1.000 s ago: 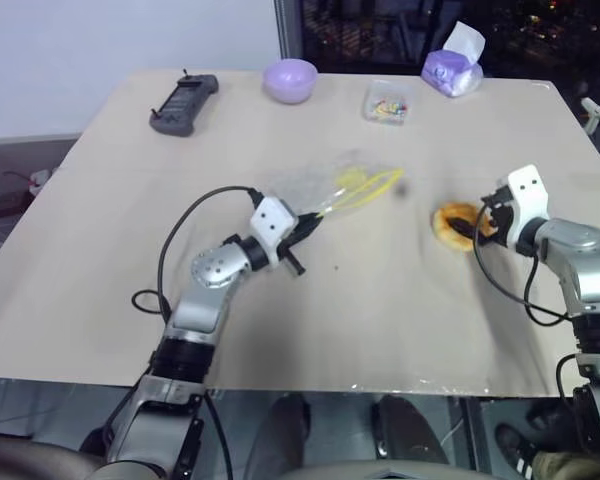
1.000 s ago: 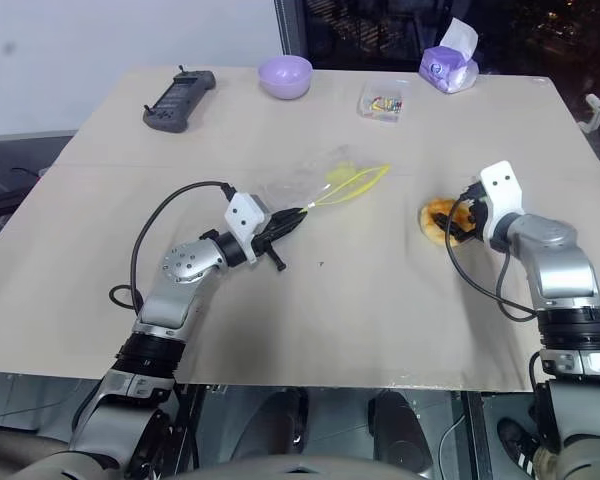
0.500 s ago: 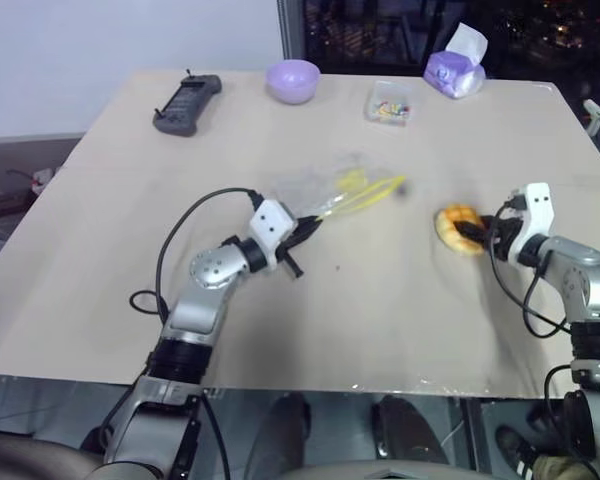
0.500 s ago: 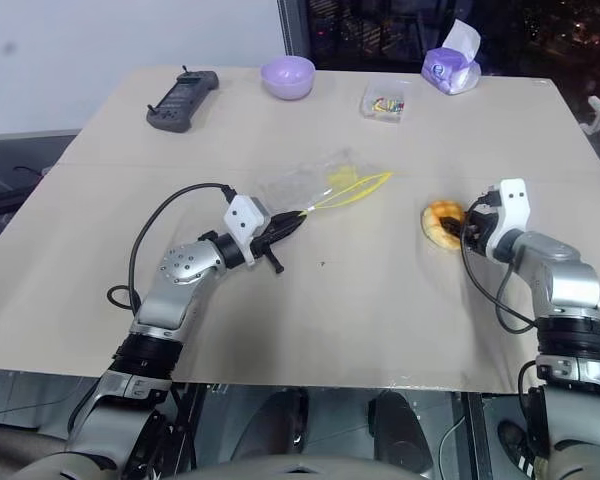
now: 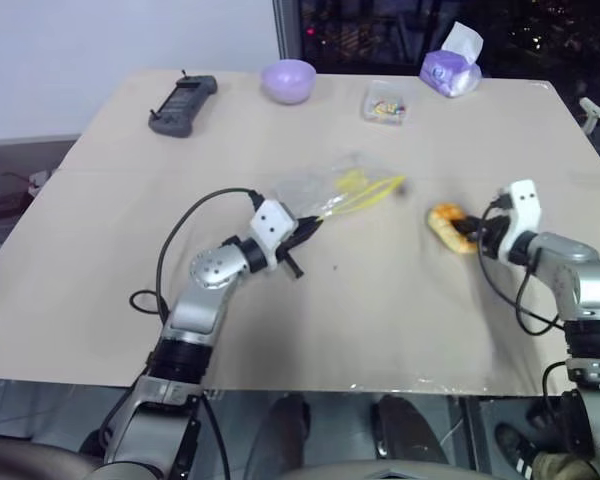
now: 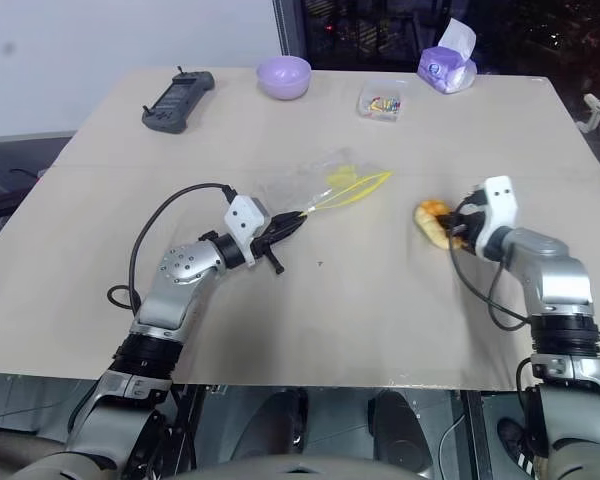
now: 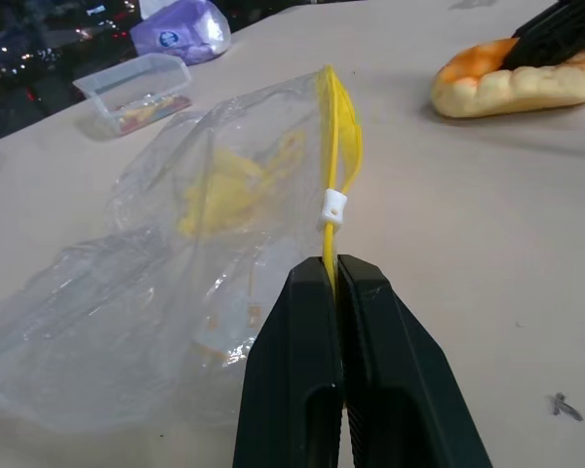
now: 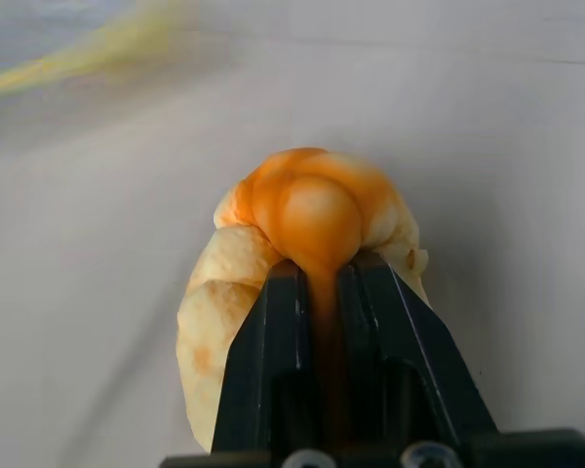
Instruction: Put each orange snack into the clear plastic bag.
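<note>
Right wrist view: right end effector (image 8: 322,292) pinches the orange snack (image 8: 307,263) by a squashed edge, just above the surface (image 5: 380,300). Left end effector (image 7: 333,283), clenched, holds the clear plastic bag (image 7: 224,244) (mouth barely gaping) nearby; the snack could slip or jam.

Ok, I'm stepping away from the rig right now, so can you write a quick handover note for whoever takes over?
Left gripper: shut on the clear plastic bag, pinching its yellow zip edge; the bag lies on the table.
Right gripper: shut on the orange snack, squeezing its near edge, to the right of the bag and apart from it.
Done: both grasps made.
Left: bring the snack over to the bag's mouth, get it inside, release.
</note>
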You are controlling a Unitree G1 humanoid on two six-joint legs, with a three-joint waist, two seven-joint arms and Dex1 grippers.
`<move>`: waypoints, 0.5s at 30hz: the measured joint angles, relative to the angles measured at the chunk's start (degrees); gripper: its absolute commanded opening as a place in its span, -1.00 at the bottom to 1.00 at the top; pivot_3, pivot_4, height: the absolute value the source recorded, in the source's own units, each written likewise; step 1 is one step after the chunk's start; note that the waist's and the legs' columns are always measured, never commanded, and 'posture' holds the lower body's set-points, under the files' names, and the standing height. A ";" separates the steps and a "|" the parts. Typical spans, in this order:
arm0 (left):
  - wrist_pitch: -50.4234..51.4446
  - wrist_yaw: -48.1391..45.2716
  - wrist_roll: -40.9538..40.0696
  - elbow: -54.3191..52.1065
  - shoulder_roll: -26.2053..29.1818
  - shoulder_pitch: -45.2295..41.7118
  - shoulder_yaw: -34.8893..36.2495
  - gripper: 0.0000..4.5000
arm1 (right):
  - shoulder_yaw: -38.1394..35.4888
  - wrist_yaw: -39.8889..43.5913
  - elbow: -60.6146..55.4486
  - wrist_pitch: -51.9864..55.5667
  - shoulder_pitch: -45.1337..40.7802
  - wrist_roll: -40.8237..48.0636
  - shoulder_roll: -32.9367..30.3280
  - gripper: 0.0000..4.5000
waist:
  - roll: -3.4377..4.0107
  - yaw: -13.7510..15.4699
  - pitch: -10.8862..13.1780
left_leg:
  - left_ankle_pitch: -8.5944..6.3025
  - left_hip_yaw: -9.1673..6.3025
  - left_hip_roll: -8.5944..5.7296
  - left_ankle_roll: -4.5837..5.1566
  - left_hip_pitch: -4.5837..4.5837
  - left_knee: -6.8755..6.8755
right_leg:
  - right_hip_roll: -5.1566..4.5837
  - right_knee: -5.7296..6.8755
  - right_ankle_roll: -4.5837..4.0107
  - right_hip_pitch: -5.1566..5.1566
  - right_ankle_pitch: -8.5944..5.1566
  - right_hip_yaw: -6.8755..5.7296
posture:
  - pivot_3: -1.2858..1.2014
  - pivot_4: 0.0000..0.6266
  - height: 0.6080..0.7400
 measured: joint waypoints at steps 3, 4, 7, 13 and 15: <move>0.01 -0.13 -0.01 -0.04 -0.27 -0.07 -0.94 -1.00 | 3.62 1.23 -4.36 1.38 -2.75 0.64 0.48 -0.98 | 0.00 0.43 0.00 | 0.00 -0.02 -0.03 0.00 -0.03 0.02 | -0.02 -0.04 0.00 0.01 0.00 -0.03 | 0.03 -0.52 1.00; 0.01 -0.19 -0.01 -0.04 -0.27 -0.06 -0.98 -1.00 | 4.31 1.26 -4.75 1.65 -3.40 0.63 0.73 -0.98 | 0.00 0.56 0.00 | 0.00 -0.04 -0.04 0.00 -0.04 0.02 | -0.03 -0.04 0.00 0.02 0.00 -0.06 | 0.03 -0.52 1.00; 0.02 -0.35 -0.05 -0.17 -0.28 -0.06 -1.02 -1.00 | 6.25 1.07 -4.83 2.26 -4.84 0.44 2.42 -0.98 | 0.00 0.73 0.00 | 0.00 -0.07 -0.04 0.00 -0.05 0.02 | -0.04 -0.05 0.00 0.01 0.00 -0.09 | 0.03 -0.52 1.00; 0.02 -0.83 -0.11 -0.49 -0.34 -0.07 -1.40 -1.00 | 8.15 0.90 -2.93 2.26 -6.97 -0.01 4.30 -0.98 | 0.00 0.44 0.00 | 0.00 -0.07 -0.04 0.00 -0.04 0.02 | -0.03 -0.04 0.00 0.00 0.00 -0.08 | 0.03 -0.52 1.00; 0.03 -1.21 -0.17 -0.53 -0.33 -0.05 -1.40 -1.00 | 8.26 0.75 -1.98 2.25 -7.84 -0.17 4.90 -0.98 | 0.00 0.40 0.00 | 0.00 -0.07 -0.03 0.00 -0.04 0.01 | -0.02 -0.04 0.00 0.00 0.00 -0.09 | 0.03 -0.52 1.00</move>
